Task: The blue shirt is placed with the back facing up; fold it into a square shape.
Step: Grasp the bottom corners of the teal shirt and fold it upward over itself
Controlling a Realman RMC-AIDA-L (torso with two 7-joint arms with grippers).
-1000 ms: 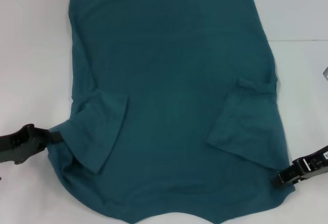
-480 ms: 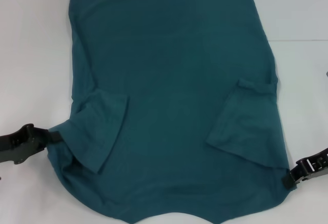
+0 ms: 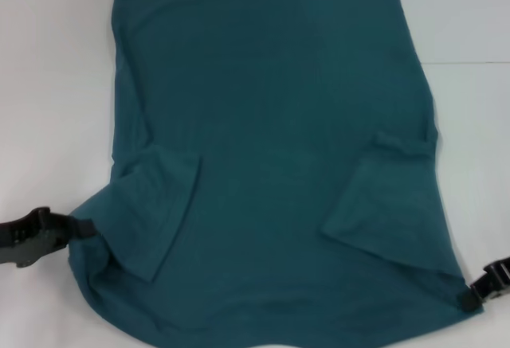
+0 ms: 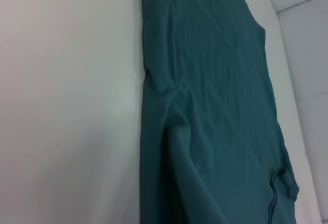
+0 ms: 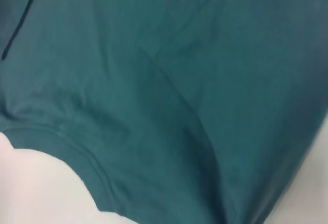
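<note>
The blue shirt [image 3: 271, 125] lies flat on the white table [image 3: 52, 85], plain side up, and runs off the near edge of the head view. Both short sleeves are folded inward, the left sleeve [image 3: 155, 205] and the right sleeve [image 3: 386, 205]. My left gripper [image 3: 77, 228] is shut on the shirt's near left edge. My right gripper [image 3: 470, 300] is shut on its near right corner, which is drawn out to a point. The left wrist view shows the blue shirt [image 4: 205, 106] stretching away along the table. Wrinkled blue shirt [image 5: 179, 80] fills the right wrist view.
Bare white table [image 3: 470, 165] lies on both sides of the shirt and beyond its far hem. A seam in the table surface [image 3: 470, 63] runs along the far right.
Both grippers have moved toward me, the right one also outward to the right. The shirt has slid nearer with them, and its near right corner is pulled taut.
</note>
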